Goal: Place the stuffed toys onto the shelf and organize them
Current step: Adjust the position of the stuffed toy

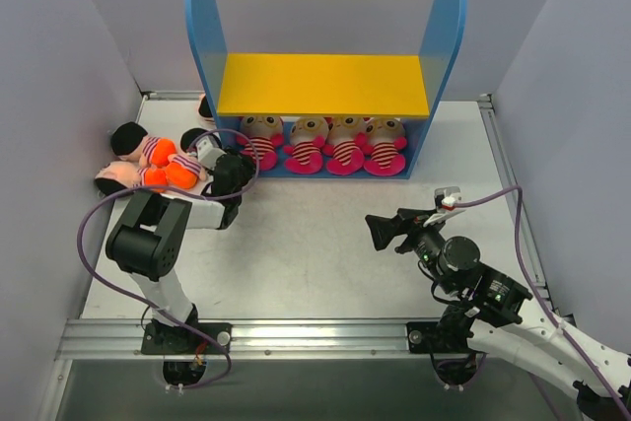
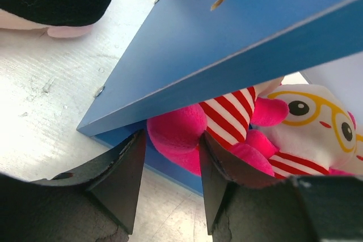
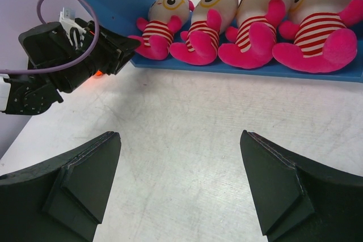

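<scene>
On the pale grey, scuffed table [image 1: 325, 244], boxed by plain lavender-grey walls [image 1: 59, 66] on three sides, with a metal rail [image 1: 315, 332] along the near edge, sits the shelf [image 1: 444, 27]: blue round-topped sides, bare yellow upper board. Four striped pink stuffed toys [image 1: 325, 145] sit in a row on its blue lower level, side by side, facing out. More stuffed toys, orange-bottomed with dark hair [image 1: 148, 160], lie heaped on the table left of the shelf against the left wall; exact count is hard to tell. Left gripper [image 2: 172, 137] is low at the shelf's front-left corner, jaws parted, holding nothing, with the leftmost striped toy's pink foot just past the tips. Right gripper [image 3: 180, 134] hovers over bare table in front of the shelf, jaws wide apart, holding nothing. Purple cables [image 1: 89, 234] loop along both arms.
</scene>
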Motion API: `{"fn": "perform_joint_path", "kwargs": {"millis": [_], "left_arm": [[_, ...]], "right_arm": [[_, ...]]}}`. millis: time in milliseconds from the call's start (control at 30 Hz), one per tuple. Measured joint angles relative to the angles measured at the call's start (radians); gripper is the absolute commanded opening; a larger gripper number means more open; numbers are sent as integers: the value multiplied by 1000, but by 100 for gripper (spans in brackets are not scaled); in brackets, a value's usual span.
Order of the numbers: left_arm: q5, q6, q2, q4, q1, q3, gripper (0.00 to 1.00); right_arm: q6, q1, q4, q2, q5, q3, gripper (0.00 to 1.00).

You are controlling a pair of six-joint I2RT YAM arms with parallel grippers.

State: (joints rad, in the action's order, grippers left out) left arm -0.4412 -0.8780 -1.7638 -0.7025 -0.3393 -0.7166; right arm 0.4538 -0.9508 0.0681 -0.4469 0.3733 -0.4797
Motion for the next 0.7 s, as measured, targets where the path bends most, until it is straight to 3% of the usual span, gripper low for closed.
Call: {"fn": "perform_joint_path", "kwargs": {"millis": [367,700], "left_arm": [[31,-36,50,39,7,13,66],[108,-25,384,312,7,34,87]], "right_arm": [[-8,0,2,-48,-17,0,89],[-14,0,92,-261,-31,-5,86]]}}
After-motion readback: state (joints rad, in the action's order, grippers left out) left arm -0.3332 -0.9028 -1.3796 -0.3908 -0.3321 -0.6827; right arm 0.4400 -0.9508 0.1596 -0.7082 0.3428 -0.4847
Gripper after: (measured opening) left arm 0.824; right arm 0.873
